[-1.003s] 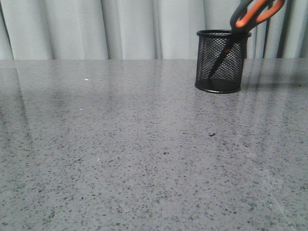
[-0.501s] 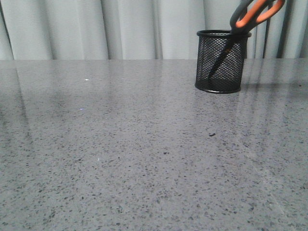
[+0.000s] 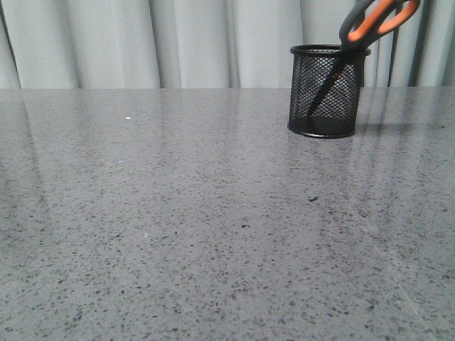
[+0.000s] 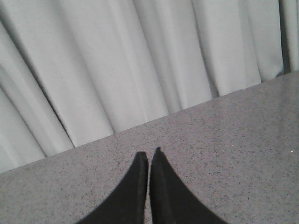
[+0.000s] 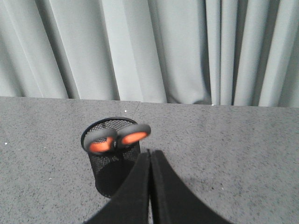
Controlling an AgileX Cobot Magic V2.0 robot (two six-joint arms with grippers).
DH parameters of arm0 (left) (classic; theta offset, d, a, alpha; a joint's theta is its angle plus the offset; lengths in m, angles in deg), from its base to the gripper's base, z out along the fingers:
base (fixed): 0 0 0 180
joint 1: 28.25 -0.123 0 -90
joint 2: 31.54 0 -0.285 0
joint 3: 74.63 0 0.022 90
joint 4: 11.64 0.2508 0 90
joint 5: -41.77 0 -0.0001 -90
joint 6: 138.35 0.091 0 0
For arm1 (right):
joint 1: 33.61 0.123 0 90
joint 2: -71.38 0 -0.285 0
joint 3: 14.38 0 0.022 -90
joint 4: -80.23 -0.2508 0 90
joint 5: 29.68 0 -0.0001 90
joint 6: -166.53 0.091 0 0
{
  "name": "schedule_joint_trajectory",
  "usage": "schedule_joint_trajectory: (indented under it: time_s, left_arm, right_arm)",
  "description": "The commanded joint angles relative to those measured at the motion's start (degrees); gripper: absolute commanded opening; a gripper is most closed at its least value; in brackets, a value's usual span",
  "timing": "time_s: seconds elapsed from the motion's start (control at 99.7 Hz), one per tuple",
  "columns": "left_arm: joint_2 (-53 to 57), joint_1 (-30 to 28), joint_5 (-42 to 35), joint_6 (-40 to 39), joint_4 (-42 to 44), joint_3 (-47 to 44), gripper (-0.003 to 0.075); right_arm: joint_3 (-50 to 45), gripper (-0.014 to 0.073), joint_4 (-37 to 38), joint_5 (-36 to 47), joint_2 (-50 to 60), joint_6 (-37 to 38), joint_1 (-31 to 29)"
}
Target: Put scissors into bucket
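I see first the pale grey curtain [image 3: 192, 42] that hangs in folds behind everything, across the whole far side. Below it the speckled grey tabletop [image 3: 178, 227] fills most of the front view, and it carries only one standing thing.

That thing is the bucket [image 3: 325, 92], a black wire-mesh cup which stands upright at the far right of the tabletop, close to the far edge. In the right wrist view I see it [image 5: 108, 161] from above and a little to the side.

The scissors [image 3: 370, 25] are inside the bucket. The dark blades go down through the mesh to the left, toward the base, and the grey handles with orange lining lean out over the right side of the rim and rise above it. In the right wrist view the two handle loops [image 5: 119, 137] lie across the mouth of the cup.

The right gripper [image 5: 149, 156] has its jaws pressed together with nothing between them.

The left gripper [image 4: 149, 158] also has its jaws closed on nothing, above bare tabletop, pointing to the curtain. Neither arm shows in the front view.
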Motion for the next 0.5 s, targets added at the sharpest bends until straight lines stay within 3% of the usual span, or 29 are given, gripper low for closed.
schedule_joint_trajectory:
  time_s: [0.0,0.241,0.491]
  left_arm:
    - [5.3,-0.1,-8.9,-0.6,-3.0,-3.9,-0.0020]
    - [17.7,-0.1,-12.7,-0.6,-4.4,-12.5,-0.0020]
    - [18.8,-0.1,-12.4,-0.6,-4.4,-13.1,-0.0020]
  right_arm:
    - [-3.2,-0.0069,-0.4,5.4,5.7,-0.6,0.0]
    - [-12.8,-0.0069,-0.4,5.5,15.8,-0.6,0.0]
    - [-14.8,-0.0069,-0.4,5.1,16.6,-0.6,0.0]
